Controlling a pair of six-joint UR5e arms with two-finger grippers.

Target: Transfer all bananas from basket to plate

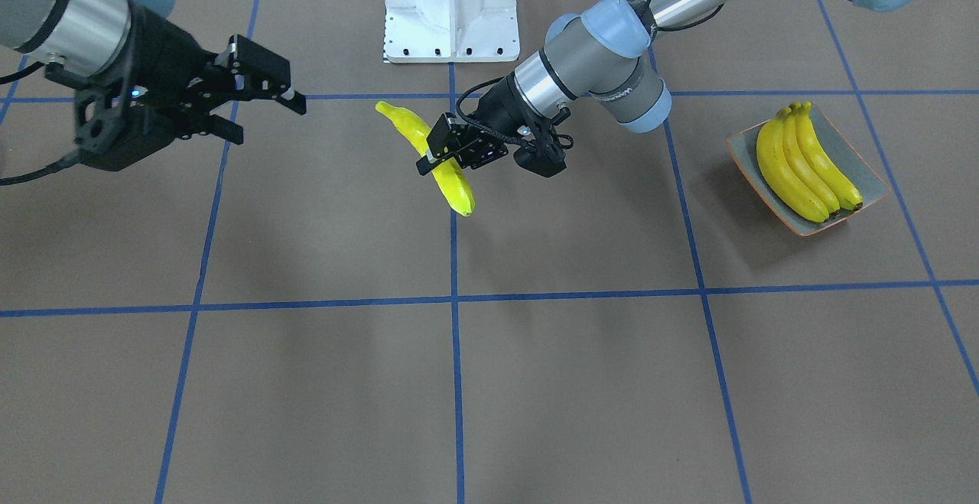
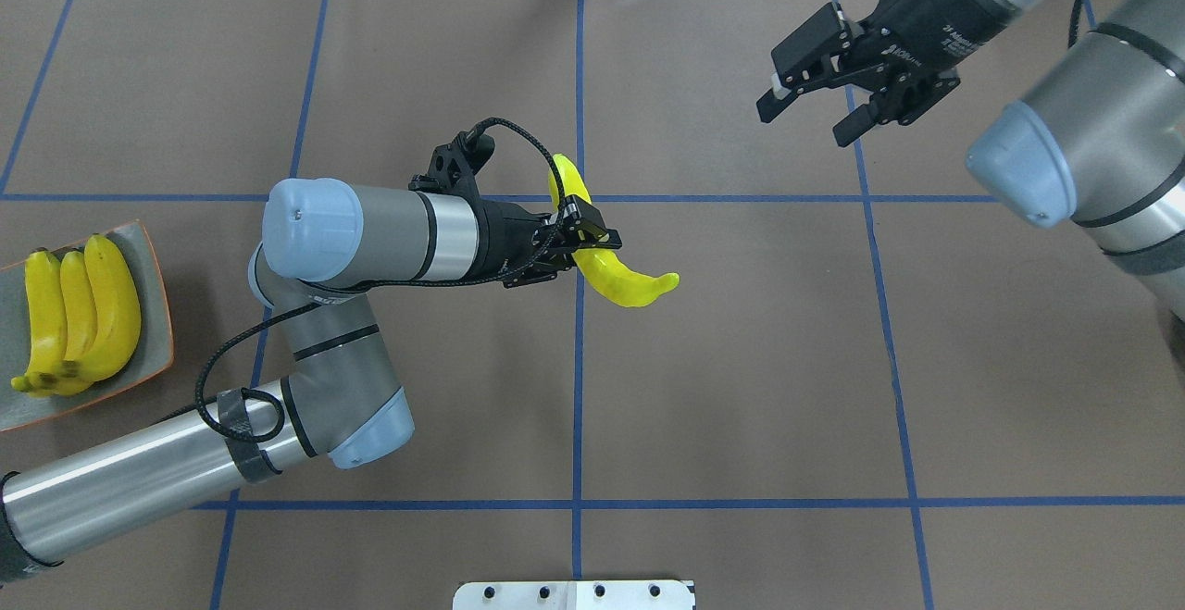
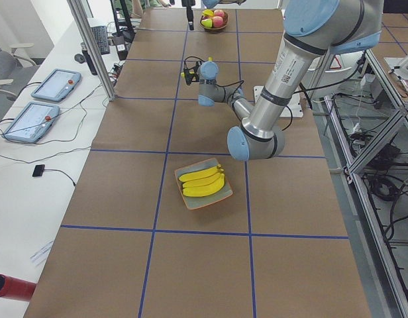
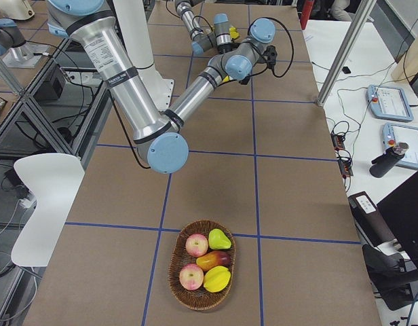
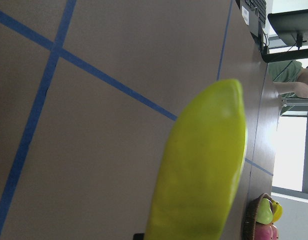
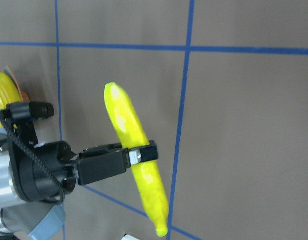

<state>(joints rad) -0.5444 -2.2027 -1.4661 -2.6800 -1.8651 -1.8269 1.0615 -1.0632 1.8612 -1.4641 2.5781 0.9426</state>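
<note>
While the left claw [image 2: 585, 232] held the fourth banana [image 2: 622, 282] tight by its middle over the middle of the surface [image 2: 741, 360], three bananas [image 2: 79, 314] lay on the plate [image 2: 155, 343]. The right claw [image 2: 804, 121] hung wide open and empty. Next, I think, this banana should go beside them.

Table [image 2: 741, 360]: long, flat, covered in a matte brown sheet. Blue tape lines [image 2: 578, 406] cross it (a grid of large squares).

Overhead view:
- Plate [image 2: 153, 267] at 9 o'clock, flat on the brown sheet, partly cut off by the frame edge. It sits inside one square, clear of the tape.
- White pedestal base [image 2: 574, 594] at 6 o'clock, on the centre tape line, with a row of bolt holes along its edge.

Exterior right view:
- Wicker basket [image 4: 174, 272] at 6 o'clock, at the table's near end, straddling a cross line of tape.

Plate and basket are well apart, toward opposite ends of the table.
</note>
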